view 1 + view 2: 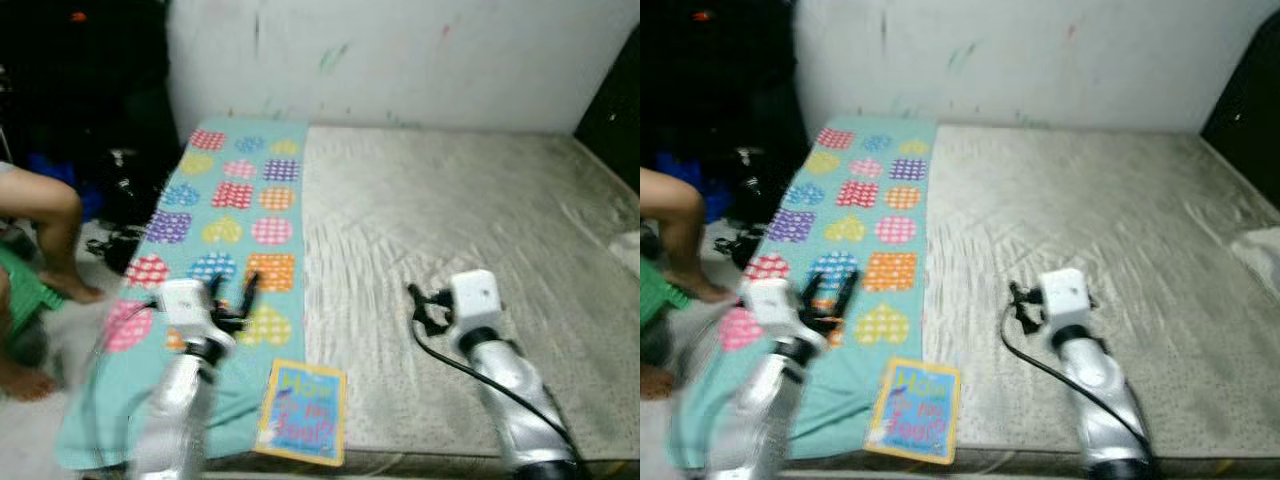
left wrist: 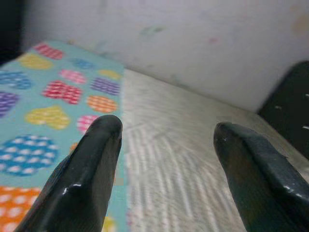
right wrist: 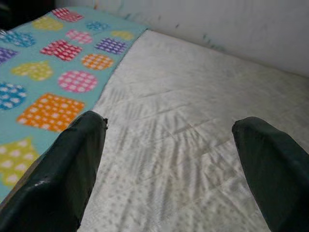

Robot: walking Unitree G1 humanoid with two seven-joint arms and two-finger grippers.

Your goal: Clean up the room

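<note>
A children's book (image 1: 300,412) with a blue and yellow cover lies flat at the front edge of the bed, partly on the teal blanket (image 1: 235,190) with coloured hearts and dots. My left gripper (image 1: 235,300) hovers open over the blanket just behind and left of the book, nothing between its fingers (image 2: 91,159). My right gripper (image 1: 422,305) is open too, well above the bare grey mattress (image 1: 450,200), to the right of the book. The right wrist view looks across the mattress toward the blanket (image 3: 43,72).
A person's bare legs (image 1: 50,225) are on the floor left of the bed, beside a green item (image 1: 22,290). Dark clutter (image 1: 115,185) sits at the back left corner. A white wall (image 1: 400,60) runs behind the bed. Something white (image 1: 625,250) lies at the right edge.
</note>
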